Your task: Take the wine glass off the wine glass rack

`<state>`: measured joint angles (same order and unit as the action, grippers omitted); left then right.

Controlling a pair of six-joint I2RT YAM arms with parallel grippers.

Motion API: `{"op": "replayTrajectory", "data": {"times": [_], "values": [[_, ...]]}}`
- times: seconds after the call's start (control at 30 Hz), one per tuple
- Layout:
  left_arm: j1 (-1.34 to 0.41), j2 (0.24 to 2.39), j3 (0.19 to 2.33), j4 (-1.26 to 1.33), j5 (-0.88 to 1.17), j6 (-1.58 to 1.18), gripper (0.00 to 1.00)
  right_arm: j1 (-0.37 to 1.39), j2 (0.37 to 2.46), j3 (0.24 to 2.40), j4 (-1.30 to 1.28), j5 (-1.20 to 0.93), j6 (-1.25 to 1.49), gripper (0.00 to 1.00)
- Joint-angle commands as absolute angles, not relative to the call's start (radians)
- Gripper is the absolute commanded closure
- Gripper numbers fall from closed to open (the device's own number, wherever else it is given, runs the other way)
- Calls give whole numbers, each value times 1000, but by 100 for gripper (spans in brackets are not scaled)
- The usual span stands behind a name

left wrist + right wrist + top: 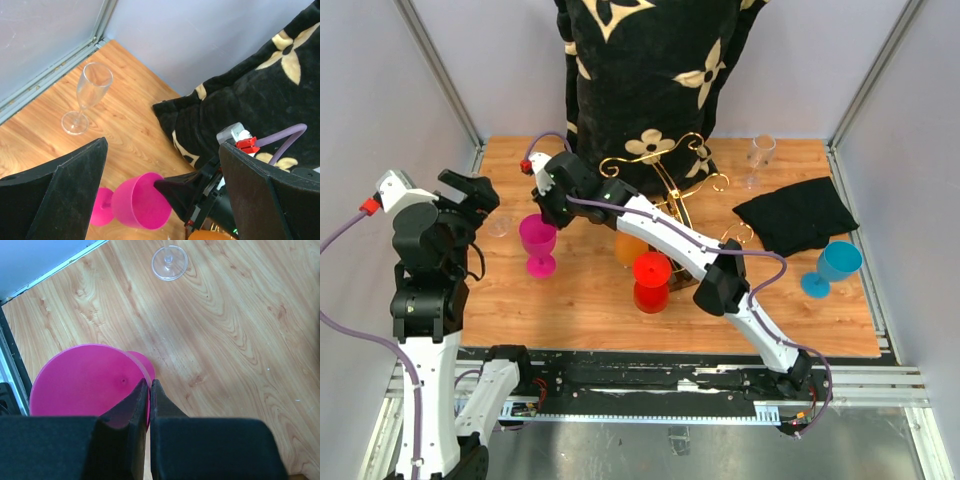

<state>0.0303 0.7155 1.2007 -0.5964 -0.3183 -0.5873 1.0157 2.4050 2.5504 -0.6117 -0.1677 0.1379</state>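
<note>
Wide first: wooden table (590,310), pale walls on three sides. Draped down at the back centre, a big black floral cloth (640,70), hem on the boards. Stretched diagonally from the near right corner to left of centre, the right arm (670,235), crossing in front of the rack. On the left, folded up tall over the near edge, the left arm (425,260). Off to the right, a black folded cloth (798,213), lying flat.

Back centre, just in front of the drape, the wine glass rack (670,188): gold scrolls showing above the arm, base mostly hidden behind it.

Now the glasses! Off the rack and to its left, upright, the pink wine glass (537,238), foot down at the boards, touching or a hair above, hard to call. Close in front of the rack, a red glass (652,280), with an orange glass (628,248) tucked just behind it under the arm. Near the right edge, beside the black cloth, a blue glass (835,265). At the back right, a clear glass (758,158); far left, upright near the wall, a clear flute (90,95).

And the close-up: right gripper (149,385) pinched tight on the pink rim, thin wall caught between the fingers. Left gripper (162,145) spread wide, holding nothing, up to the left of the pink glass and apart from it.
</note>
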Motion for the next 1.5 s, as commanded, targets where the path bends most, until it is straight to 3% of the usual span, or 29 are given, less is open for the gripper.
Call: {"op": "replayTrajectory", "data": {"times": [0.0,0.13,0.8,1.0,1.27,1.33,1.47], "values": [[35,709,1172,-559,-300,-603,0,1016,2426,2582,-622,-219,145,96],[35,707,1166,-557,-298,-601,0,1025,2444,2587,-625,-227,128,89],[35,706,1156,-550,-305,-586,0,1054,2410,2533,-578,-175,69,72],[35,697,1169,-564,-344,-572,0,1059,2276,2409,-447,-206,61,61],[35,687,1199,-574,-394,-559,0,1091,2027,2235,-255,-338,16,56],[35,686,1197,-572,-383,-561,0,1099,1962,2218,-279,-282,-15,54],[35,687,1151,-531,-278,-583,0,1093,1872,2235,-476,-43,-106,37]]}}
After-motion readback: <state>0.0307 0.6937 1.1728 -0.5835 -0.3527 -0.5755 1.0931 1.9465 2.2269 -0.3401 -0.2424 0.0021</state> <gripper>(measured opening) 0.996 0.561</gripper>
